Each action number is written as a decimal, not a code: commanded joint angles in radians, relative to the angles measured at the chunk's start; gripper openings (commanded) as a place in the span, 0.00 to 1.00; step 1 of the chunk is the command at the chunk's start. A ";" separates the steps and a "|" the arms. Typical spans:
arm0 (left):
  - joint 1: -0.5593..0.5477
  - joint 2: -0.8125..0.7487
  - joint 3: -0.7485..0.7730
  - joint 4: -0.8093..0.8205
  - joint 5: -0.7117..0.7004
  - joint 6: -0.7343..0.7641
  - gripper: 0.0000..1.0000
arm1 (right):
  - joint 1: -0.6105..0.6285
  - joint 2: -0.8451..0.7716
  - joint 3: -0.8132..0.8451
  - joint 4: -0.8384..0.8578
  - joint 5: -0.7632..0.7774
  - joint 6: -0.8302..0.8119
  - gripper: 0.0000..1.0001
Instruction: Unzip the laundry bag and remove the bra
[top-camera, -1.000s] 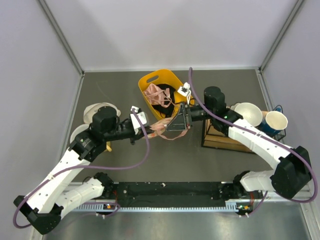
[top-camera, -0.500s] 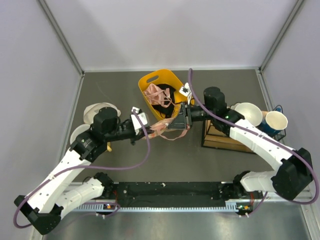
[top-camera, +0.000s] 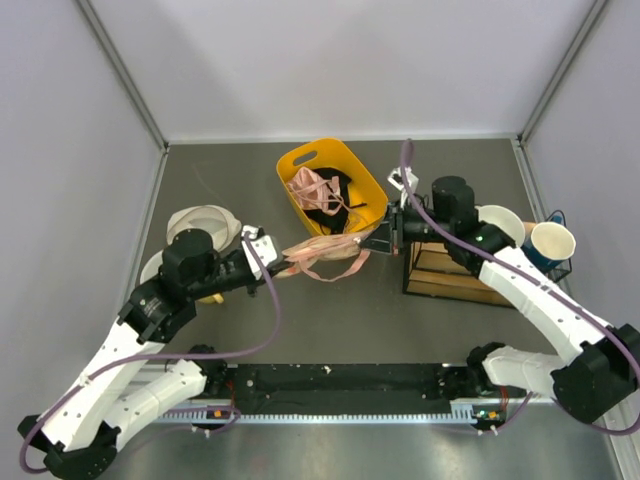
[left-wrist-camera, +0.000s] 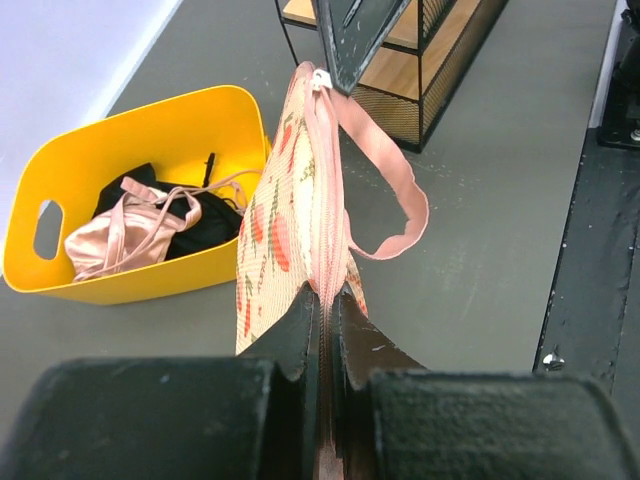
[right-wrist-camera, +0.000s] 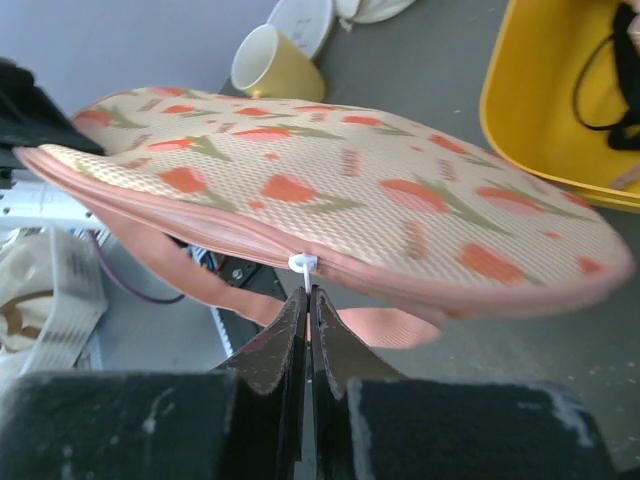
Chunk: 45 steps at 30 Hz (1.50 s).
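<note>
**Pink zip edge now stretched between two clamped grippers**

Closest to its own camera, the left gripper (left-wrist-camera: 325, 300) is clenched on one end of the laundry bag (left-wrist-camera: 290, 200), its fingers pinching the pink zip edging. The pouch runs away from it, held off the table and turned on edge, with a loose strap (left-wrist-camera: 400, 200) hanging in a loop below. At the far end the right gripper (right-wrist-camera: 305, 300), which stood apart a second ago, has snapped closed on the small white zip pull (right-wrist-camera: 302, 264). Both arms have since drawn outward, so the bag has gone from slack to taut. That reads as the grip needed for unzipping. The zip itself looks fully closed along the stretch that shows, so the opening is not yet begun.

The bra is nowhere in view. It is presumably inside the pouch, though nothing confirms that. Beyond the bag sits the yellow basket (top-camera: 300, 158) with a pink garment (left-wrist-camera: 120, 230) and a black garment (left-wrist-camera: 200, 225). The wire rack (top-camera: 440, 275) is partly hidden behind the right arm.
</note>
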 joint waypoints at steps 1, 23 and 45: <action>0.004 -0.053 0.020 0.011 -0.067 0.025 0.00 | -0.062 -0.061 -0.005 -0.059 0.047 -0.054 0.00; 0.004 -0.058 -0.101 0.020 -0.018 -0.183 0.00 | -0.013 -0.079 0.024 -0.127 -0.046 -0.085 0.00; 0.003 0.181 -0.069 0.242 -0.041 -0.371 0.99 | 0.067 0.037 0.039 -0.110 0.012 -0.080 0.00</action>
